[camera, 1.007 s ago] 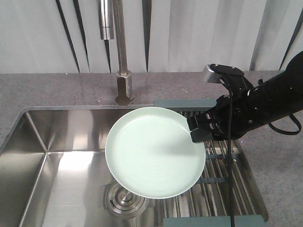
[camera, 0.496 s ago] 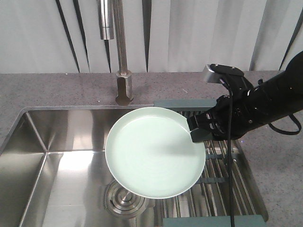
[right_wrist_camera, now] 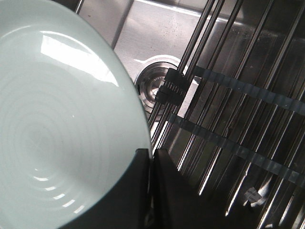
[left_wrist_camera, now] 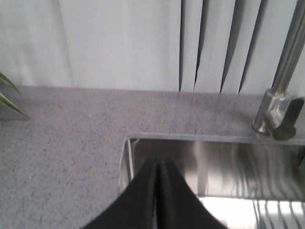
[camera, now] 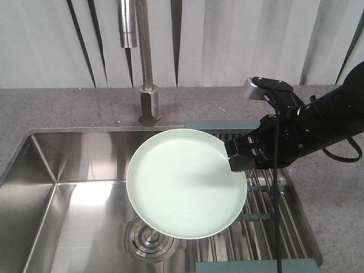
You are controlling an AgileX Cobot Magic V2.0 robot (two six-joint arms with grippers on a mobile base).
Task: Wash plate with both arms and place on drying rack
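Observation:
The pale mint-green plate (camera: 185, 182) hangs level over the steel sink, partly above the drain. My right gripper (camera: 234, 162) is shut on the plate's right rim; the right wrist view shows the plate (right_wrist_camera: 57, 129) with its edge pinched between the two black fingers (right_wrist_camera: 143, 164) of the right gripper (right_wrist_camera: 151, 155). The drying rack (camera: 267, 219) of thin metal bars lies across the sink's right side, under and right of the plate, its bars (right_wrist_camera: 228, 109) running past the fingers. My left gripper (left_wrist_camera: 158, 164) is shut on nothing in front of the sink's far left corner; it is out of the front view.
A tall steel faucet (camera: 147, 68) stands behind the sink on the speckled grey counter (camera: 68, 108); its base and lever (left_wrist_camera: 276, 117) show in the left wrist view. The sink basin (camera: 74, 199) is deep, with a round drain (camera: 149, 242) below the plate. Pleated white curtains hang behind.

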